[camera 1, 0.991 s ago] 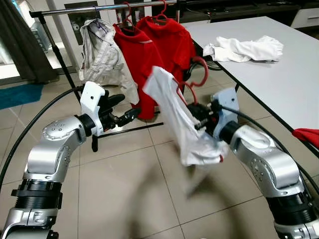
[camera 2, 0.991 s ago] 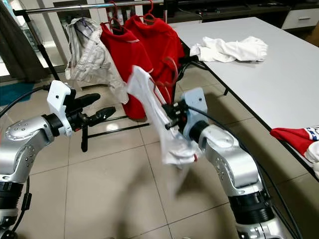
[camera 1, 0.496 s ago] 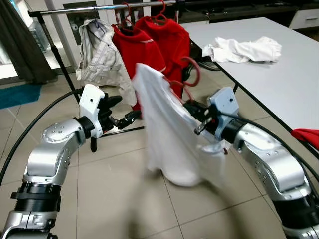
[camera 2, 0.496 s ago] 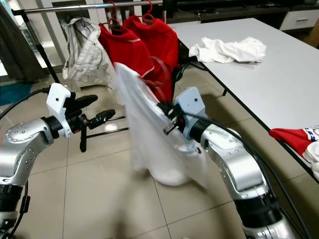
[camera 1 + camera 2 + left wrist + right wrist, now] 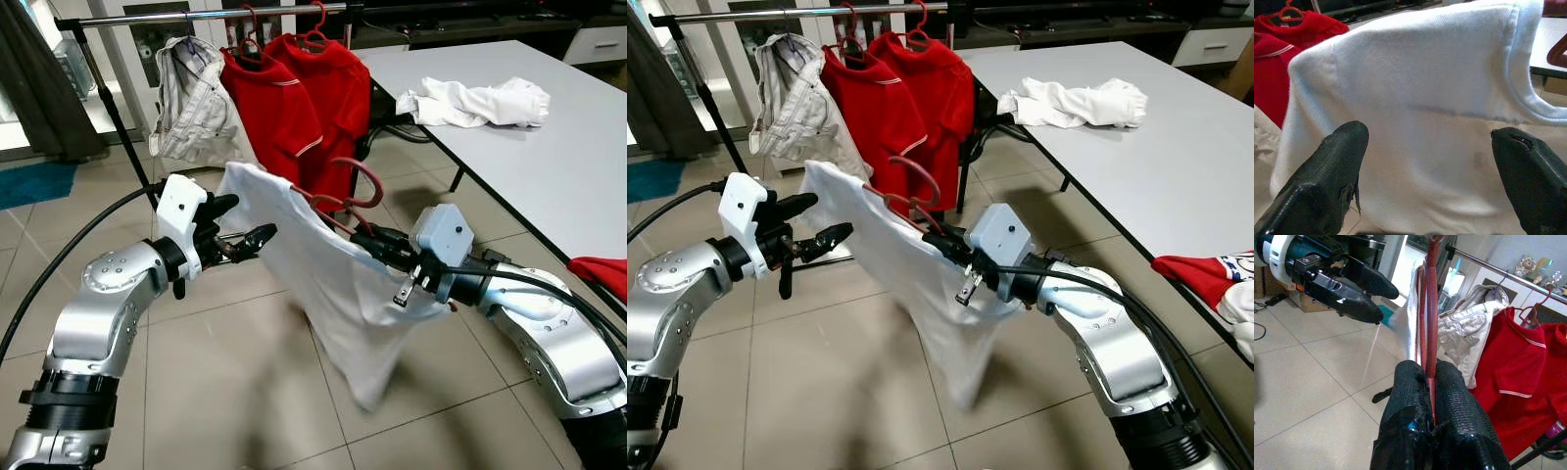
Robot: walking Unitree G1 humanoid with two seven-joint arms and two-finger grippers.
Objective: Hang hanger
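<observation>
**Hanger held low, rail waiting up and ahead**

From the left eye view, the red hanger (image 5: 345, 192) is being carried by the right claw (image 5: 364, 238), its white shirt (image 5: 323, 279) draped below and sagging toward the floor. The hanger's long axis is lying tilted, one shoulder pointed toward the left claw (image 5: 247, 227), the hook curling upward. The clothes rail (image 5: 211, 16) is sitting above and ahead of both claws, already loaded with a beige garment (image 5: 196, 103) and two red shirts (image 5: 294, 93). The gap at the rail's left end is judged nearer to the left arm.

In the right eye view, the same spread is being shown; more white clothing (image 5: 1073, 101) is lying on the tabletop (image 5: 1176, 166), well apart.

From the left wrist view, the left claw is being held open, its fingers (image 5: 1332, 171) parted just before the shirt's shoulder, apart from the cloth.

From the right wrist view, the right claw's fingers (image 5: 1408, 401) are being pressed closed on the hanger's red bar, which is running straight out along them toward the rail. A lift up and forward is being called for.
</observation>
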